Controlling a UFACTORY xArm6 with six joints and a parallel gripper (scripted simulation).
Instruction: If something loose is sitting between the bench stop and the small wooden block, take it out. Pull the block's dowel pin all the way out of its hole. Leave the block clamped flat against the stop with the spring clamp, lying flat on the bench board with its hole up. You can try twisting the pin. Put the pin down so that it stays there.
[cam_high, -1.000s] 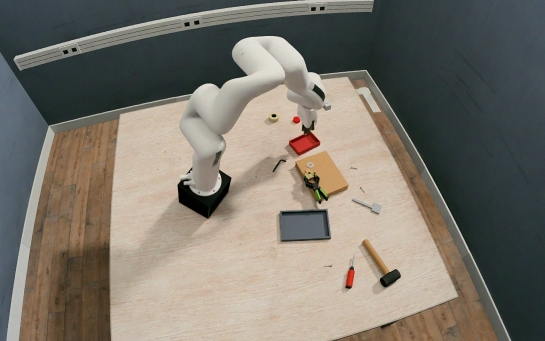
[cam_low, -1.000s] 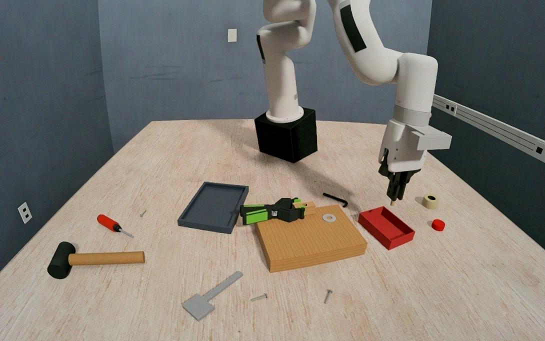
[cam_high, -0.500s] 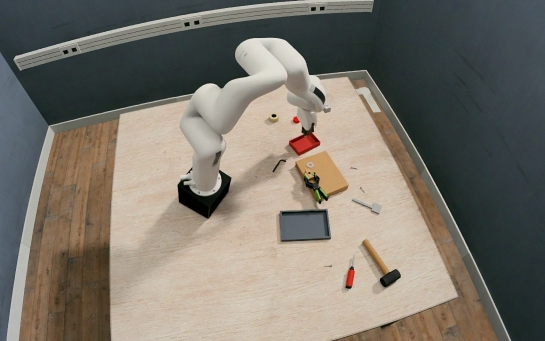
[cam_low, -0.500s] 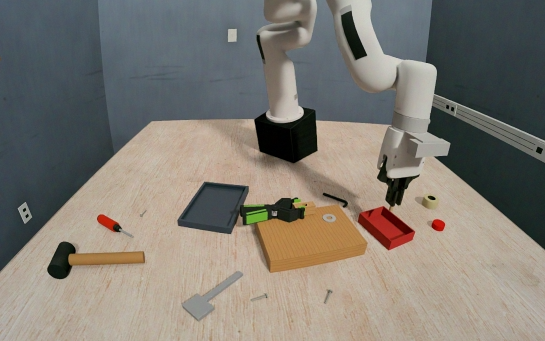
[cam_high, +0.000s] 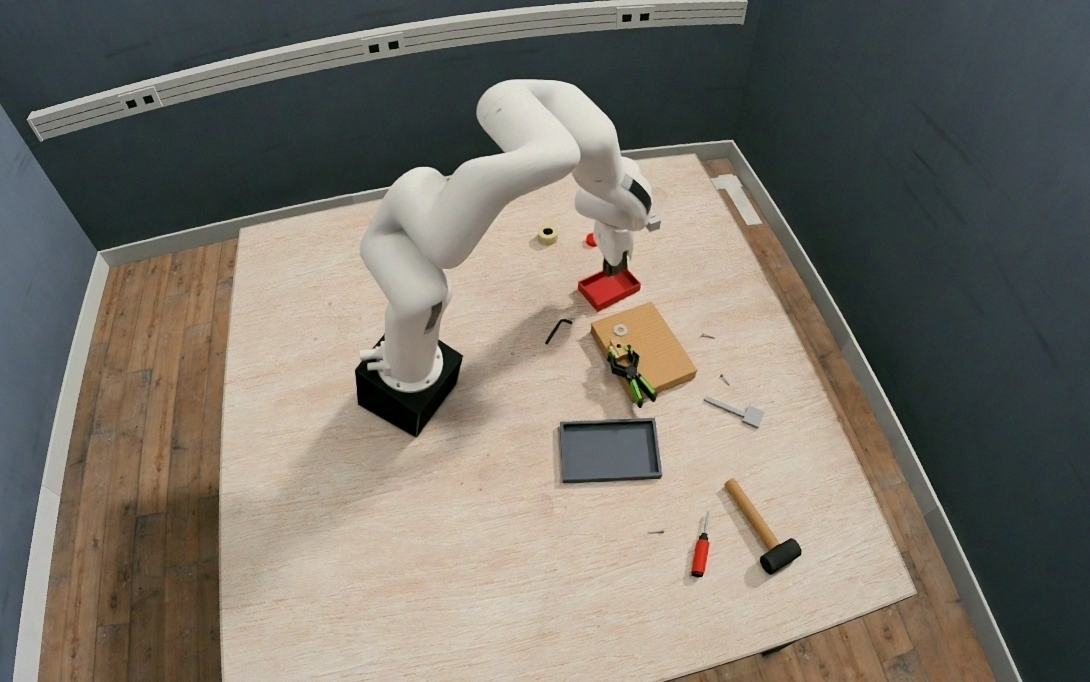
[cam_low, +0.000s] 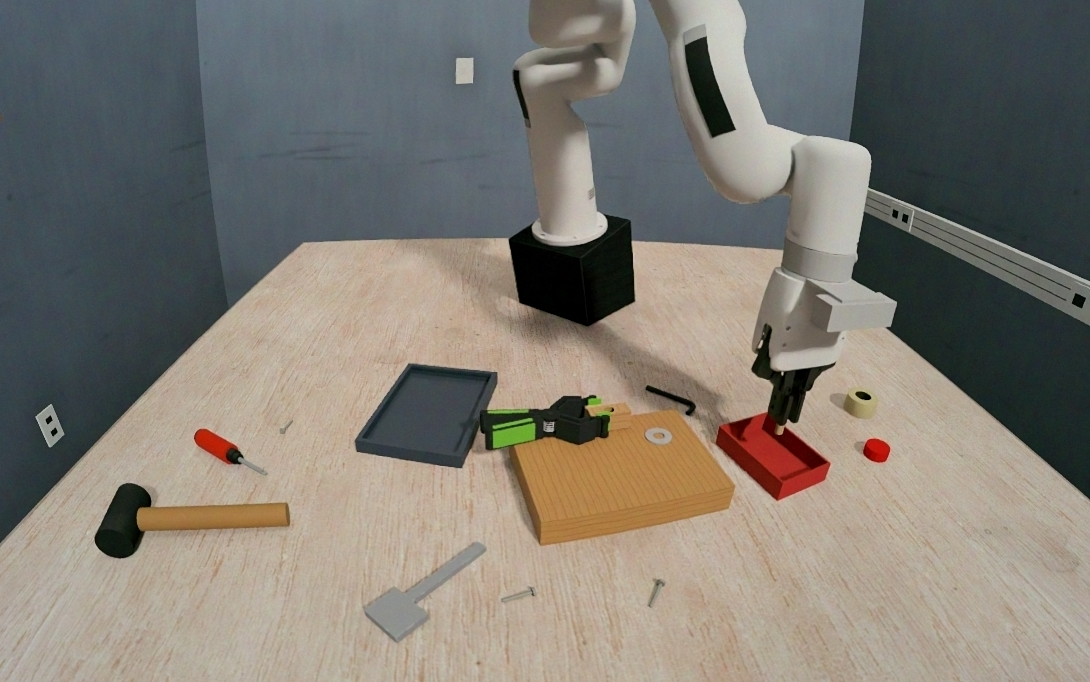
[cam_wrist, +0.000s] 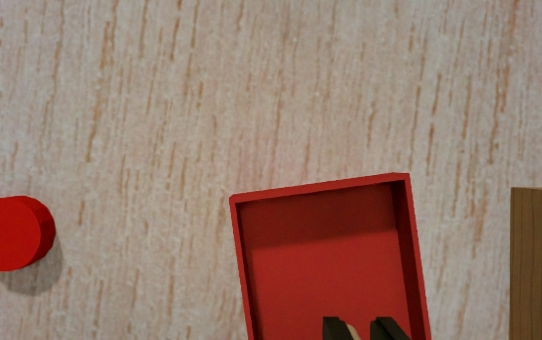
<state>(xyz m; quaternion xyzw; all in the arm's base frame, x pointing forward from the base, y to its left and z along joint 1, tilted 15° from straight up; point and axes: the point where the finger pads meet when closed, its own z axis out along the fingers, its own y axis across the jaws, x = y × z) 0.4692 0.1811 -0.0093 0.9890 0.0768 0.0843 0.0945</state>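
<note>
My gripper (cam_high: 614, 269) (cam_low: 781, 416) (cam_wrist: 357, 331) is shut on the pale wooden dowel pin (cam_low: 777, 429) (cam_wrist: 353, 331) and holds it upright, its lower end down inside the small red tray (cam_high: 590, 295) (cam_low: 743, 462) (cam_wrist: 320, 186). The small wooden block (cam_high: 614, 347) (cam_low: 614, 414) lies at the edge of the bench board (cam_high: 659, 357) (cam_low: 626, 490) (cam_wrist: 526, 260), gripped by the black and green spring clamp (cam_high: 629, 371) (cam_low: 538, 426). A white washer (cam_high: 619, 328) (cam_low: 659, 435) lies loose on the board beside the block. The stop itself is too small to make out.
A grey tray (cam_high: 565, 450) (cam_low: 409, 451), a hammer (cam_high: 759, 522) (cam_low: 192, 516), a red screwdriver (cam_high: 700, 553) (cam_low: 217, 442), a grey scraper (cam_high: 735, 410) (cam_low: 417, 595), a hex key (cam_high: 557, 328) (cam_low: 671, 397), a tape roll (cam_high: 547, 234) (cam_low: 860, 402), a red cap (cam_high: 590, 238) (cam_low: 876, 449) (cam_wrist: 22, 232) and loose screws lie on the table.
</note>
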